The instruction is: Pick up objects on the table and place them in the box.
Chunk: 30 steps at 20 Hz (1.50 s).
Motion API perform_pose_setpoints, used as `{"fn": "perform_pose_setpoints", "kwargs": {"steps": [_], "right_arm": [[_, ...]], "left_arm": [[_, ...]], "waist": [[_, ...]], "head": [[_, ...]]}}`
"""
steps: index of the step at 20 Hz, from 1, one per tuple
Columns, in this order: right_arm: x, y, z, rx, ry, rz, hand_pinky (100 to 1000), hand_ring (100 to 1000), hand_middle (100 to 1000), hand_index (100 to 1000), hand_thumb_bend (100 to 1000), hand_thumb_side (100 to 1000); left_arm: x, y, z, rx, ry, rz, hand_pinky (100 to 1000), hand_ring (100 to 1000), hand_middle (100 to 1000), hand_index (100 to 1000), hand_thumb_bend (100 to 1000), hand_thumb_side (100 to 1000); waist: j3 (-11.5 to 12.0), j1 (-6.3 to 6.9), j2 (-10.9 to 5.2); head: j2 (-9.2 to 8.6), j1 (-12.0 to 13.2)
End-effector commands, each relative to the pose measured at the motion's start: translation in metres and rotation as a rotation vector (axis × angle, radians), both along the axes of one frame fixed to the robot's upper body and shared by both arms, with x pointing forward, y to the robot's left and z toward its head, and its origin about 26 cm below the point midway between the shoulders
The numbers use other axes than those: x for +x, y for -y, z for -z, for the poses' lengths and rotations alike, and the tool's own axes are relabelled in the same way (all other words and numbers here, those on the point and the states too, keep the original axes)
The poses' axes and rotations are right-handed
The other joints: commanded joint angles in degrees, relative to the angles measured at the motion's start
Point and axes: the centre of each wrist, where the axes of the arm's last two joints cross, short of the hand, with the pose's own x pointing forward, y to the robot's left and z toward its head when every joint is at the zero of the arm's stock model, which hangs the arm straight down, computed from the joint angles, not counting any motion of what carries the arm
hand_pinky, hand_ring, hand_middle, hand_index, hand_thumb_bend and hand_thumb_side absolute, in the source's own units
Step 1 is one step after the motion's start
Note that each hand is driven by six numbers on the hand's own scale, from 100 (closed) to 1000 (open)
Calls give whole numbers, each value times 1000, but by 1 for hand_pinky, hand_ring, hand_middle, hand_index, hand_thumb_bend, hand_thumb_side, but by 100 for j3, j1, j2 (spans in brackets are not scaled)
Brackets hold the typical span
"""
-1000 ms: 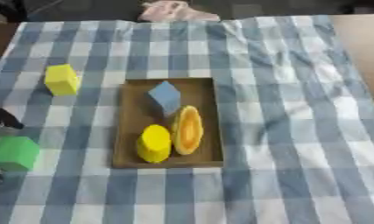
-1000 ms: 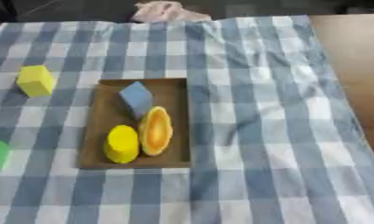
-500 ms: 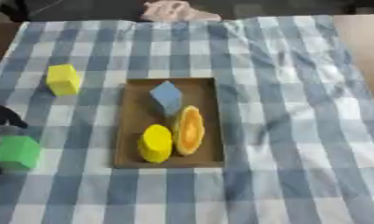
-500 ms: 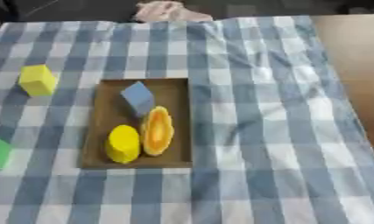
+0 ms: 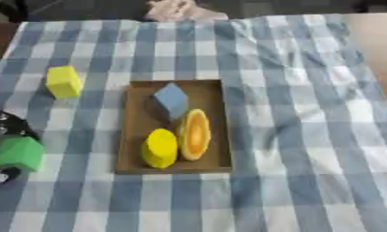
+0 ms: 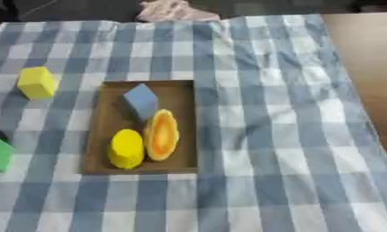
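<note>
A shallow brown box (image 5: 133, 136) lies mid-table on the blue checked cloth. It holds a blue block (image 5: 171, 99), a yellow cylinder (image 5: 160, 148) and an orange oval piece (image 5: 195, 134). To the box's upper left, a yellow cube (image 5: 64, 81) stands on the cloth. At the left edge is a green block (image 5: 20, 153). My left hand (image 5: 4, 128) has dark fingers above and below it, closed on the block. Most of the hand is cut off by the view's edge. The right hand shows in neither view.
A crumpled pinkish cloth (image 5: 176, 9) lies at the table's far edge. Bare wooden table (image 6: 370, 68) shows to the right of the checked cloth, which has wrinkles on its right half.
The green block has shifted slightly right and up with my left hand around it. Nothing else has moved.
</note>
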Motion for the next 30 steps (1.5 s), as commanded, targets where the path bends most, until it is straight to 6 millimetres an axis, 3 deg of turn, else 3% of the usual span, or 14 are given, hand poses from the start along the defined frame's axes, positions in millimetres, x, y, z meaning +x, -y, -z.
{"fn": "perform_pose_setpoints", "kwargs": {"steps": [1, 4, 11, 15, 22, 30], "right_arm": [[-4, 1, -10, -10, 19, 1, 873, 745, 626, 840, 100, 469], [-5, 2, -10, -9, 18, -1, 873, 746, 627, 840, 100, 469], [-5, 2, -12, -14, 25, -16, 871, 748, 628, 840, 100, 467], [-5, 1, -12, -20, 21, -23, 871, 748, 628, 840, 100, 466], [-4, -2, -13, -19, 18, -40, 872, 748, 627, 840, 100, 466], [-3, -3, -14, -13, 20, -50, 874, 748, 626, 839, 100, 468]], "left_arm": [[-1, 2, -21, 3, 59, 10, 849, 771, 614, 779, 223, 207], [-4, 18, -41, -33, 140, 77, 829, 744, 587, 758, 100, 196], [-16, 76, -109, -180, 332, 345, 826, 721, 578, 756, 100, 180], [-12, 102, -128, -208, 352, 432, 827, 715, 574, 755, 100, 191], [25, 137, -126, -256, 271, 482, 836, 711, 573, 757, 100, 229], [66, 145, -98, -228, 194, 418, 838, 714, 578, 759, 100, 236]], "waist": [[-5, 10, -102], [8, 13, -119], [26, 20, -199], [5, 31, -212], [-60, 32, -200], [-101, 24, -158]], "head": [[-50, 11], [-37, -12], [-14, -174], [-15, -205], [87, -242], [150, -208]]}}
